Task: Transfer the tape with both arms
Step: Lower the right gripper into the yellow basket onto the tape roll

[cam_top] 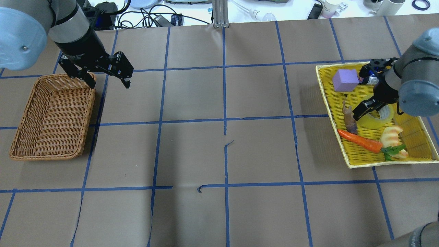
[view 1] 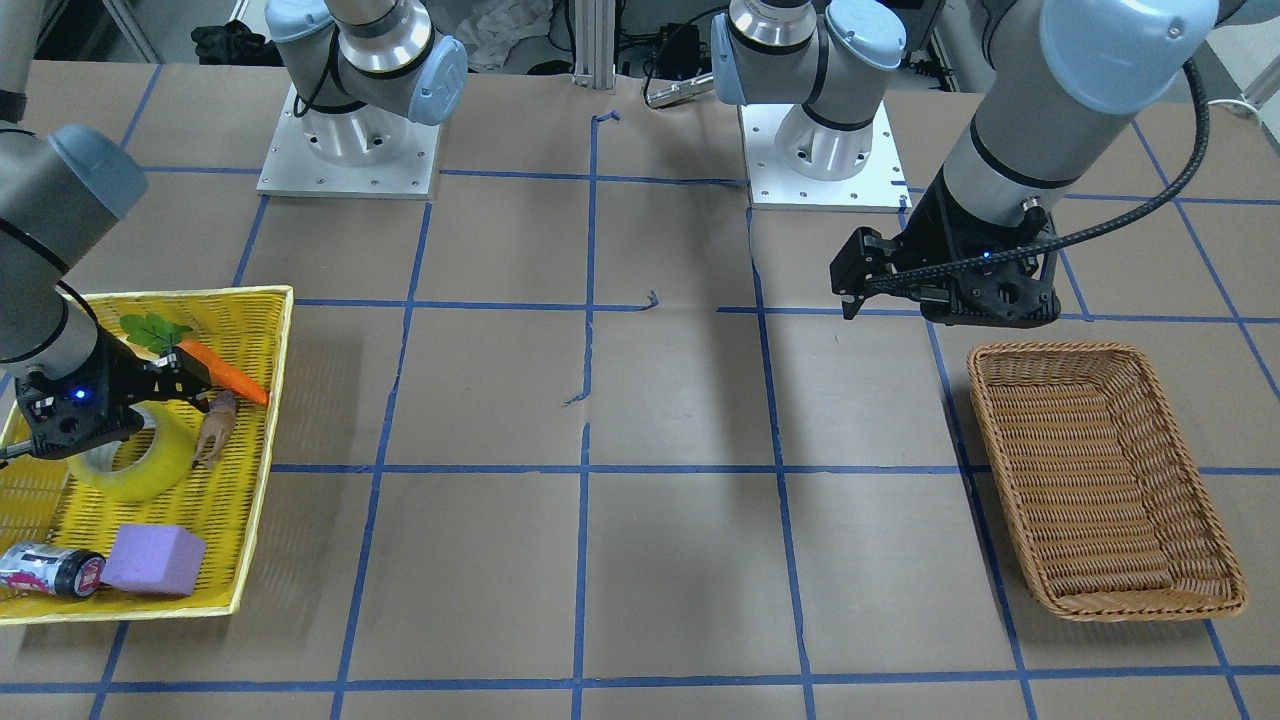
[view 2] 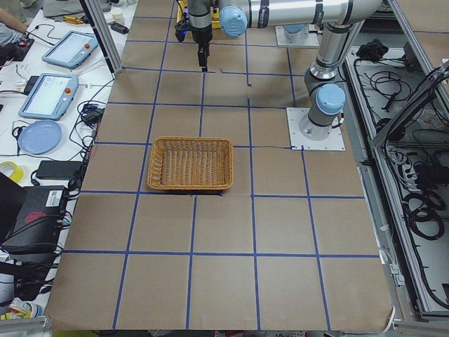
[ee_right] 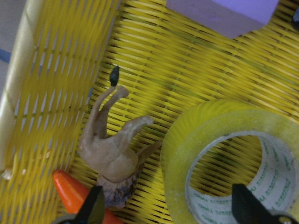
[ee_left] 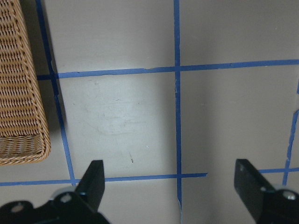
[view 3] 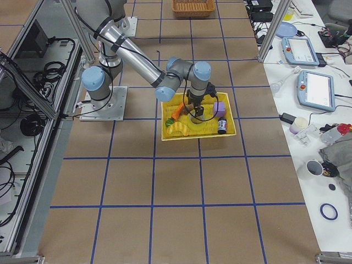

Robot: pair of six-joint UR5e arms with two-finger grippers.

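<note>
One roll of tape lies flat in the yellow tray, with its hole up. A brown toy is just beside it on one side. A toy bread is just beside it on the other side. A carrot lies near them. A purple block and a small can sit at the other end of the tray from the carrot.

The right gripper is down in the tray, right over the tape. Its fingers are wide apart. In the wrist view one is over the hole of the roll and the other is over by the brown toy. So one side of the roll lies between them. They have not closed on it, and I cannot tell if they touch it.

The left gripper hangs over the table, just beside a corner of the brown basket. Its fingers are wide apart too, and it holds nothing. It is well apart from the tape.
</note>
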